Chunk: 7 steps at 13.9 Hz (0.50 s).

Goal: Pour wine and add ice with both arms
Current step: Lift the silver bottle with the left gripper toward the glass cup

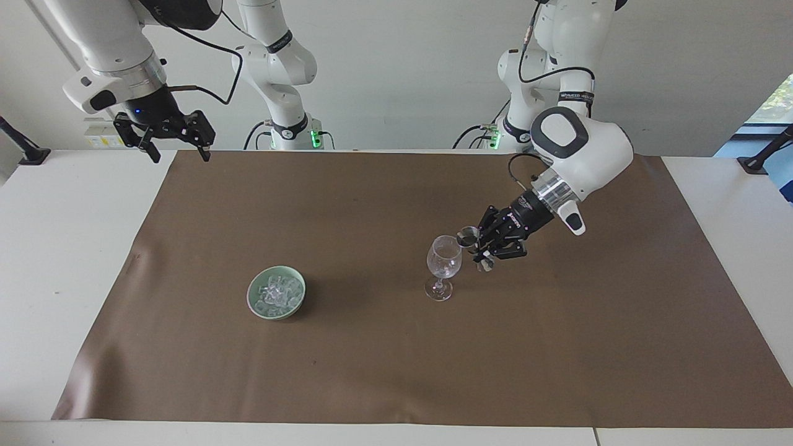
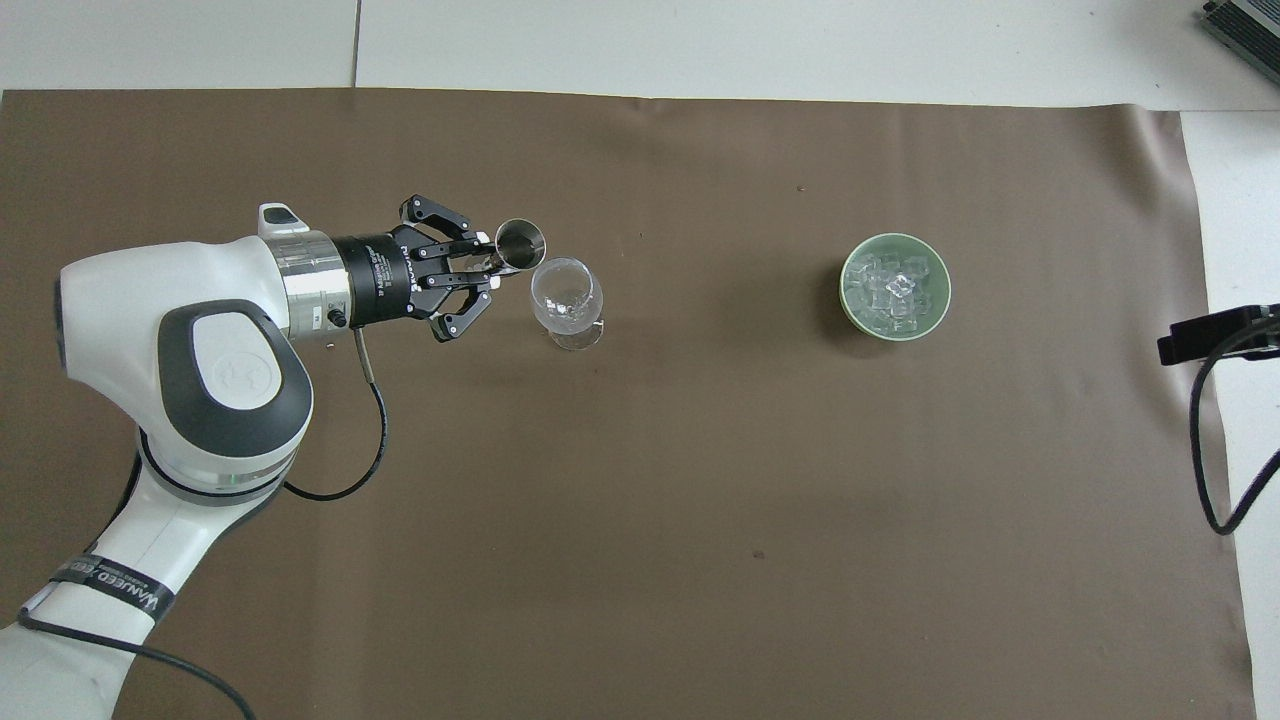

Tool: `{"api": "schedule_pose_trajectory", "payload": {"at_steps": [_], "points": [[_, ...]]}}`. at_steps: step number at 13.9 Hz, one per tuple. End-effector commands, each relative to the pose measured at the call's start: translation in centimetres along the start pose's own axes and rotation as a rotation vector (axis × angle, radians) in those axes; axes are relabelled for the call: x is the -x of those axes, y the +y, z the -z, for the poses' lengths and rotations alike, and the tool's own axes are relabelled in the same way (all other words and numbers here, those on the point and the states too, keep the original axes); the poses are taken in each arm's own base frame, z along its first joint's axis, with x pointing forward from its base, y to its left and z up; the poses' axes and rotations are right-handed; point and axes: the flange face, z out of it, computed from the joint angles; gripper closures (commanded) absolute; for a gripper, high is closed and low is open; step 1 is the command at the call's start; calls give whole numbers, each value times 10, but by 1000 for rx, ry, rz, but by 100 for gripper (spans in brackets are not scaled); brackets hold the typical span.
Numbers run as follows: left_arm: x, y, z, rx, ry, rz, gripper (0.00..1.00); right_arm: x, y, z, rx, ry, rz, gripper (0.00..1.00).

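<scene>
We see the left gripper (image 1: 485, 251) clenched on a small metal measuring cup (image 2: 521, 246), which it holds in the air, tilted, with its mouth just beside the rim of the wine glass (image 1: 444, 257). The glass stands upright on the brown mat (image 1: 384, 371), toward the left arm's end of the table and about midway between the mat's two long edges. The ice (image 2: 893, 290) lies heaped in a green bowl (image 1: 253, 303), which sits on the mat well apart from the glass, toward the right arm's end. The right gripper (image 1: 175, 147) waits with its fingers spread, raised at about the middle of the mat's short edge at the right arm's end.

We judge the pour to be just starting; we cannot tell whether any liquid has left the cup.

Risks from here:
- The cup's lip is at the rim and not clearly over the bowl of the glass; tipped further from there, the wine could run down the outside onto the mat.
- The glass is tall on a narrow foot; a nudge from the cup or the fingers could topple it.
- The grip is on a small smooth cup; a quick roll of the wrist might let it slip.
</scene>
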Motion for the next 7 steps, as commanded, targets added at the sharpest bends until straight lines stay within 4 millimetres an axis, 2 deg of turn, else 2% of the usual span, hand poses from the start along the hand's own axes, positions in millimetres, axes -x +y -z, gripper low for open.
{"api": "schedule_pose_trajectory", "payload": {"at_steps": [1, 7], "points": [[4, -3, 5, 17, 41, -25, 100, 6, -1, 1, -16, -2, -16, 0], [11, -5, 3, 33, 84, -99, 100, 6, -1, 1, -16, -2, -16, 0]]}}
